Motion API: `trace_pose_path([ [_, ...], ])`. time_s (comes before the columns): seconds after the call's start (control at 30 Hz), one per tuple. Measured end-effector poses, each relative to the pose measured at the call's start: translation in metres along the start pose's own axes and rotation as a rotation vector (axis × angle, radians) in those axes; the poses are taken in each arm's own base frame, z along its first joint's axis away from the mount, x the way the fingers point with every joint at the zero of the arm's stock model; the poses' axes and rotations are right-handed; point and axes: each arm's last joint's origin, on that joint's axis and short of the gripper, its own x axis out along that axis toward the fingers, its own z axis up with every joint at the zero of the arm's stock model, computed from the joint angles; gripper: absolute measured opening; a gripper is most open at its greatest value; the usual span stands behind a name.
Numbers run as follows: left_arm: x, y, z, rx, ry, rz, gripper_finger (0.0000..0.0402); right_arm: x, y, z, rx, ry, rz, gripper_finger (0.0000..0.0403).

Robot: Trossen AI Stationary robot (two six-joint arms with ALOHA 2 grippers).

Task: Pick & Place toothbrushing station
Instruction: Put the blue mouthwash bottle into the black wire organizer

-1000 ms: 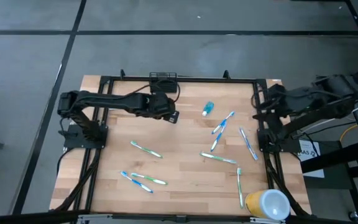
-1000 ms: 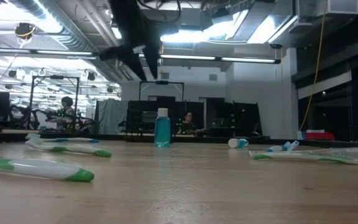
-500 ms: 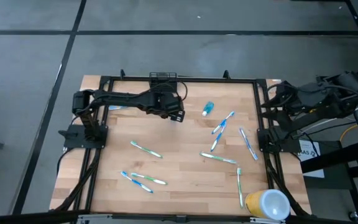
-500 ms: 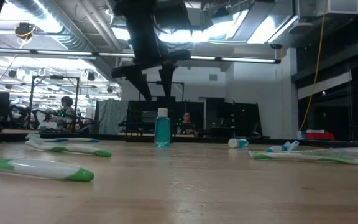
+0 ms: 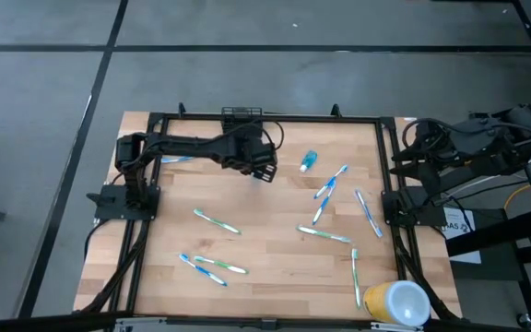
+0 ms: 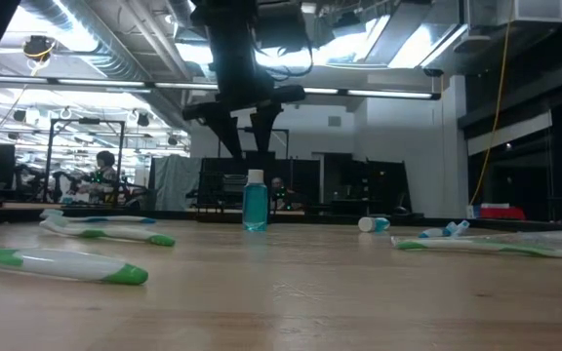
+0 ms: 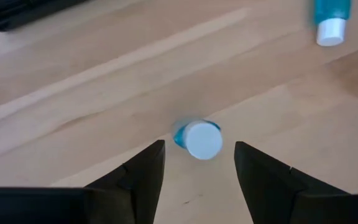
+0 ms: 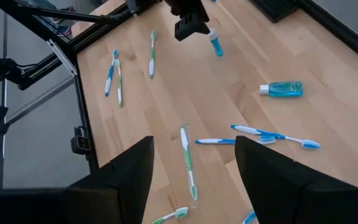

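The black wire-mesh caddy [image 5: 241, 115] stands at the table's far edge. My left gripper [image 5: 264, 170] is open and hovers just above a small blue bottle with a white cap [image 7: 197, 138] that stands upright on the table. In the low view its fingers [image 6: 249, 136] end just over the cap [image 6: 254, 176] without touching it. A second blue bottle [image 5: 308, 161] lies on its side to the right. My right gripper [image 8: 194, 168] is open and empty, held high at the table's right edge.
Several toothbrushes lie scattered: two at the near left [image 5: 212, 266], one mid-left [image 5: 217, 221], several at centre right [image 5: 330, 189]. A yellow-and-white cup [image 5: 396, 302] lies at the near right corner. A black frame [image 5: 265, 118] runs round the table.
My left gripper has gone toward the table's right edge and come down over the upright blue bottle, staying open. My right arm has drawn back toward the table's right edge.
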Motion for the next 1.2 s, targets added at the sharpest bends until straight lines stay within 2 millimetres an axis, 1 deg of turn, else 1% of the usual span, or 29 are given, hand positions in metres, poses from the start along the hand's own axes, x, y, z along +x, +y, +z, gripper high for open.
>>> trace_pose_path([
  [0.4, -0.001, -0.003, -0.003, -0.015, -0.012, -0.009, 0.0189, 0.000, 0.000, 0.000, 0.000, 0.010, 0.011, 0.0228],
  [0.83, 0.010, -0.005, -0.004, -0.010, -0.007, 0.018, 0.0190, 0.000, 0.001, -0.001, 0.003, 0.024, 0.024, 0.0228],
  [1.2, 0.010, -0.003, -0.001, -0.028, -0.018, 0.020, 0.0190, 0.000, 0.001, -0.001, -0.001, 0.029, 0.030, 0.0228],
])
